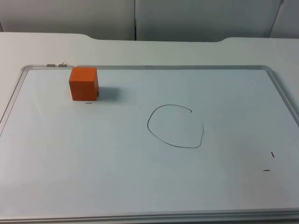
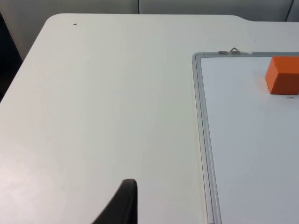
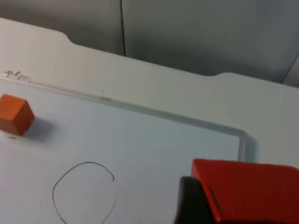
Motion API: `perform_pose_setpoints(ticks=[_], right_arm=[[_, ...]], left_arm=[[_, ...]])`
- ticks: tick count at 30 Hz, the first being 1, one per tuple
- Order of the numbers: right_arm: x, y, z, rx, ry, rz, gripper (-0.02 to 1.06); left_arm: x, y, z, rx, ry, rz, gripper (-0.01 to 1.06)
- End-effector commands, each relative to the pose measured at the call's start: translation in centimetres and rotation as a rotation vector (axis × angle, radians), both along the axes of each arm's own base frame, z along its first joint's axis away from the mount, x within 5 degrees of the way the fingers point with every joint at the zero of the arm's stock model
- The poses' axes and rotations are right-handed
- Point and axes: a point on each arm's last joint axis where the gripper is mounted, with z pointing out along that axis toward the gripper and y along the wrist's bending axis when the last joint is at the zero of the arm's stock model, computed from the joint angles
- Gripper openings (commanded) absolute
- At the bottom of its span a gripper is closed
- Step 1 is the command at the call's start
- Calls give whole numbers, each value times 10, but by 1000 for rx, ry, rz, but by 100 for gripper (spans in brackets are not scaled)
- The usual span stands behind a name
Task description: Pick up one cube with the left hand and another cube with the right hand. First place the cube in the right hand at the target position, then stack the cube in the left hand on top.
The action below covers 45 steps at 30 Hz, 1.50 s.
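Note:
An orange cube (image 1: 83, 83) stands on the whiteboard (image 1: 140, 186) near its far left corner, and it is also in the left wrist view (image 2: 283, 75) and the right wrist view (image 3: 15, 113). A hand-drawn black circle (image 1: 176, 126) marks the board's middle (image 3: 83, 192). My right gripper (image 3: 224, 210) is shut on a red cube (image 3: 252, 186), held above the board's right side, beyond the circle from the orange cube. My left gripper (image 2: 122, 205) hangs over the bare table left of the board, well away from the orange cube.
The whiteboard's metal frame (image 2: 203, 140) runs along its left edge, with small clips (image 1: 57, 64) at the far left corner. Short pen marks (image 1: 270, 161) lie near the board's right front. The grey partition wall (image 1: 140, 18) closes off the back.

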Motion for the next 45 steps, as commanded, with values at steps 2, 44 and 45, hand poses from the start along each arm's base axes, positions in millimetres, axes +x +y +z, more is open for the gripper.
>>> perform_pose_setpoints(ticks=[2,44,45], right_arm=[[-14,-5,10,-10,-52,14,0],[-18,-2,13,51,-65,35,0],[-18,-2,13,52,-67,36,0]], left_arm=[[0,0,-1,-5,-6,-8,105],[224,-21,79,-201,145,-466,105],[234,-20,78,-209,149,-459,105]])
